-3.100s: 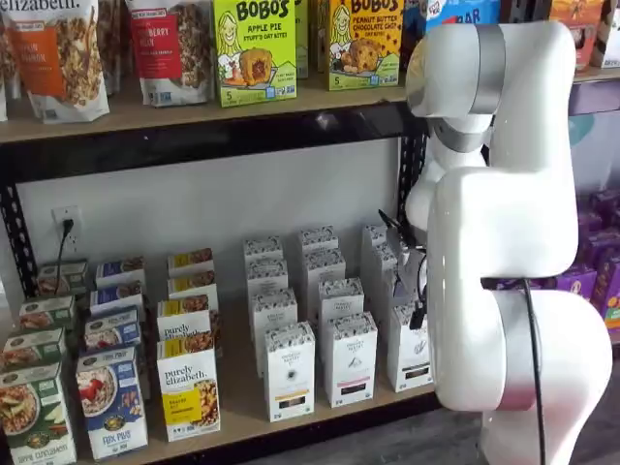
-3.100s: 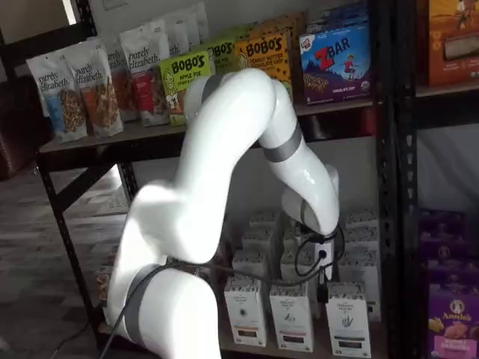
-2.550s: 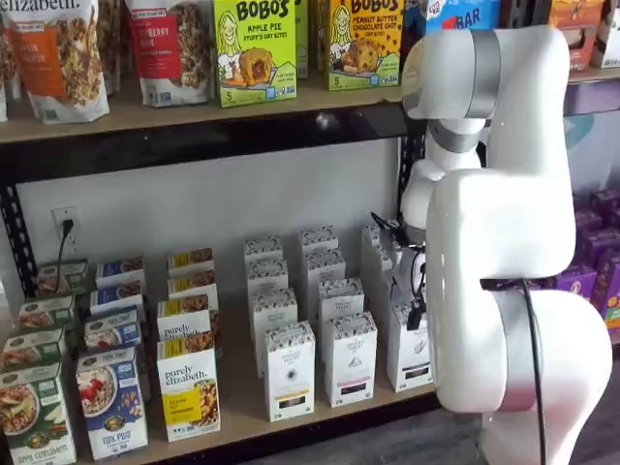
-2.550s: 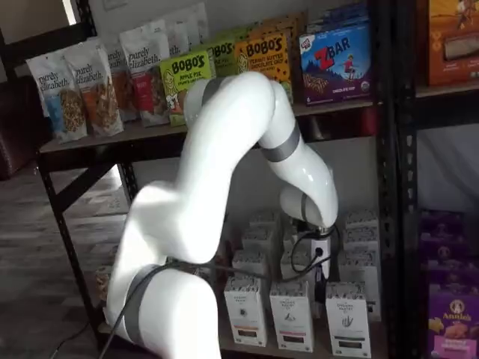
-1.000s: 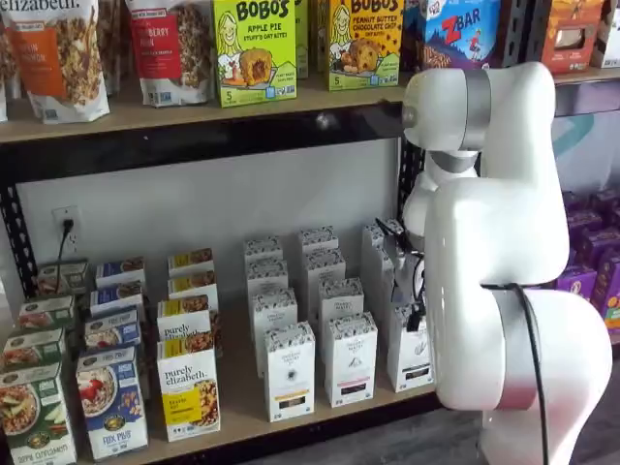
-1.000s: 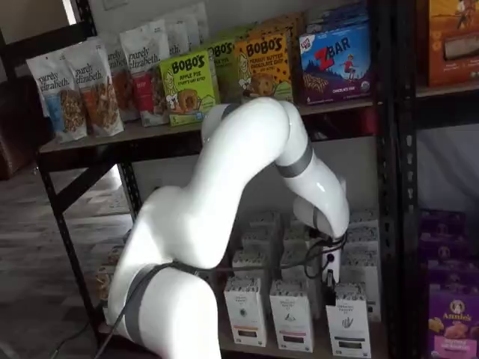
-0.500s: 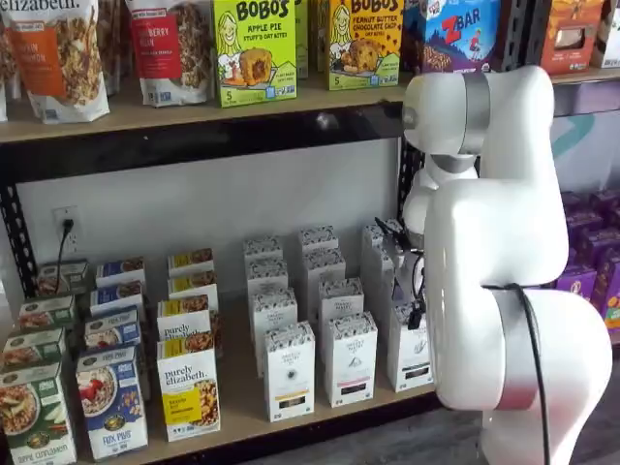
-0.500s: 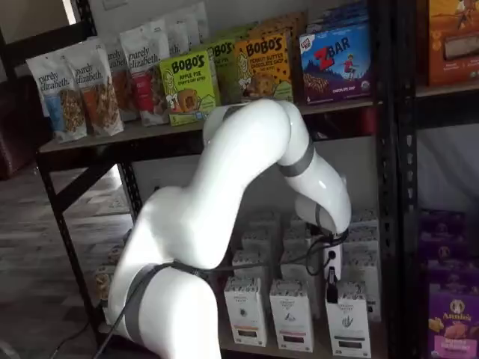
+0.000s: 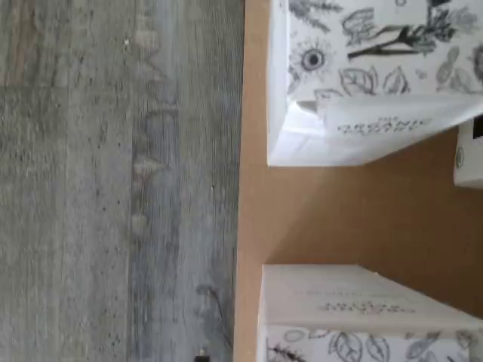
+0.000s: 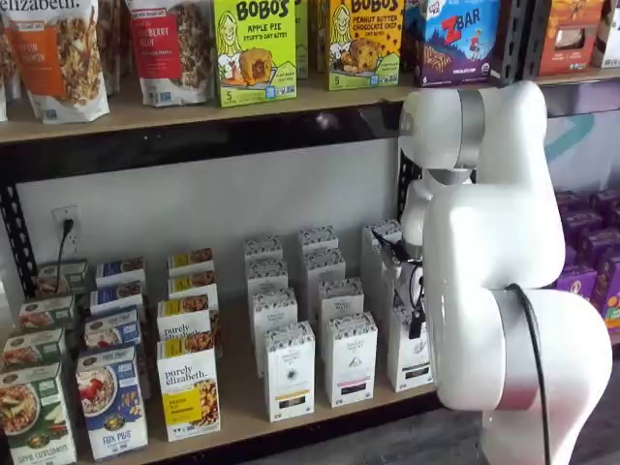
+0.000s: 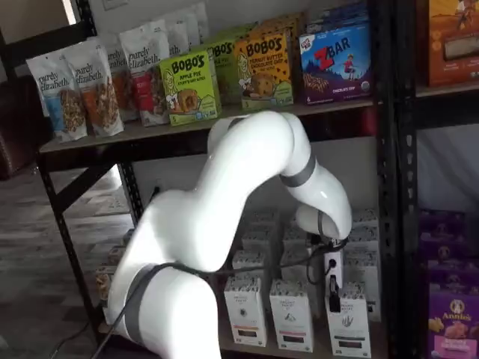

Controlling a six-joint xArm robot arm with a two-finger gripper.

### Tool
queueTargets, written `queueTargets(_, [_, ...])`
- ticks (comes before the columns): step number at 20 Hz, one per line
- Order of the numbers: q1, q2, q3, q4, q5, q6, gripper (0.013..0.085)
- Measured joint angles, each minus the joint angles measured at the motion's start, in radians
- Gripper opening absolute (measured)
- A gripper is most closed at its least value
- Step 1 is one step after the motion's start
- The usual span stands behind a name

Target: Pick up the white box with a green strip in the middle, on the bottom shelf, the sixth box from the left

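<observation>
Right by the end effector [image 11: 334, 299] stands the tall white cardboard box with a printed strip across its middle [image 11: 348, 320], the front box of its column on the bottom shelf [image 10: 242, 387], a light-tan wooden board with a black front rail. The strip is too small here for its green to be made out. Only one black finger shows side-on in both shelf views, hanging just in front of the box. By my reading the jaws stand as wide as they go, and nothing is between them.

The box looks light and stiff, thin card that would dent under a hard squeeze, with smooth, somewhat slippery faces. It is best taken across its two broad faces near the top, where the folded flaps stiffen it.

Just beside it, on the side away from the arm's base, stand matching white boxes with leaf line-drawings [image 10: 350, 358], with more in rows behind, so room for the fingers is tight. The wrist view shows two such boxes [image 9: 362, 83] with bare board between them, and a grey wood-plank floor [image 9: 113, 181] past the shelf's edge. Above the end effector, an upper board carries yellow oat-bar boxes [image 10: 254, 48].
</observation>
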Motion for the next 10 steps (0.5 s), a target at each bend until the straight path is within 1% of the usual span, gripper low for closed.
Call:
queueTargets(2, [0.001, 0.008, 0.0, -0.032, -0.019, 0.028, 0.085])
queueTargets(3, [0.002, 0.014, -0.001, -0.058, -0.029, 0.052, 0.085])
queueTargets(5, [0.004, 0.027, -0.012, -0.098, -0.032, 0.087, 0.085])
queueTargets(6, [0.004, 0.033, -0.019, -0.108, -0.029, 0.097, 0.085])
queueTargets(9, [0.007, 0.043, -0.033, -0.112, -0.018, 0.103, 0.085])
queueTargets(10, [0.007, 0.046, -0.036, -0.106, -0.018, 0.098, 0.081])
